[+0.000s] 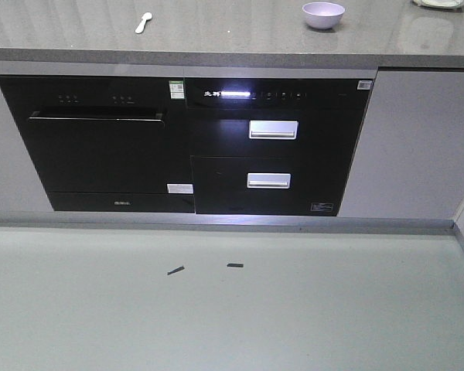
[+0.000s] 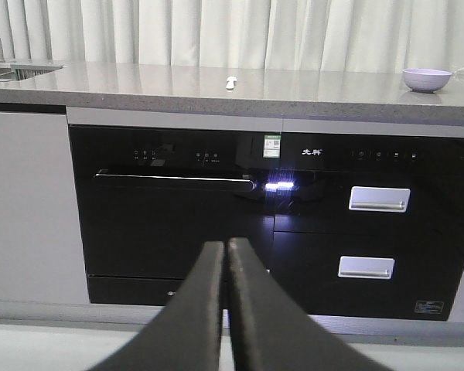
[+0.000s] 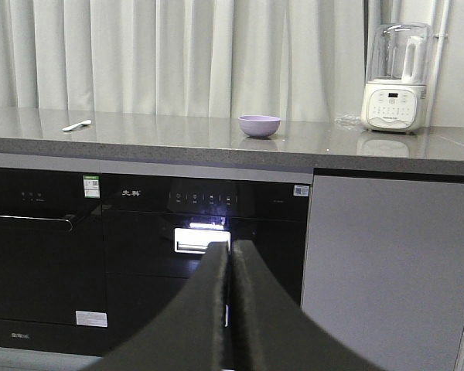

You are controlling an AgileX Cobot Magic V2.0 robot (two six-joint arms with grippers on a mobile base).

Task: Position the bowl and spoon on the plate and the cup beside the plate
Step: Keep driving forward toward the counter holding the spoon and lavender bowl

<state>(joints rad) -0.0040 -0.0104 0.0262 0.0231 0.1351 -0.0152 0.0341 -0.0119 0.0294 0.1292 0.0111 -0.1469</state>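
Observation:
The lavender bowl [image 1: 323, 15] [image 2: 427, 79] [image 3: 259, 125] stands upright on the grey countertop [image 1: 232, 35], toward its right. The pale spoon [image 1: 143, 22] [image 2: 230, 81] [image 3: 76, 125] lies flat on the same counter, well to the bowl's left. Both grippers are low and in front of the cabinets, far from either object. In its wrist view, my left gripper [image 2: 226, 244] is shut with nothing between its fingers. My right gripper [image 3: 231, 244] is likewise shut and empty. The plate and the cup are out of view.
Black built-in appliances [image 1: 185, 143] with silver drawer handles [image 1: 273, 129] fill the cabinet front below the counter. A white blender [image 3: 394, 77] stands on the counter right of the bowl. A sink [image 2: 8, 72] is at the counter's far left. White curtains hang behind.

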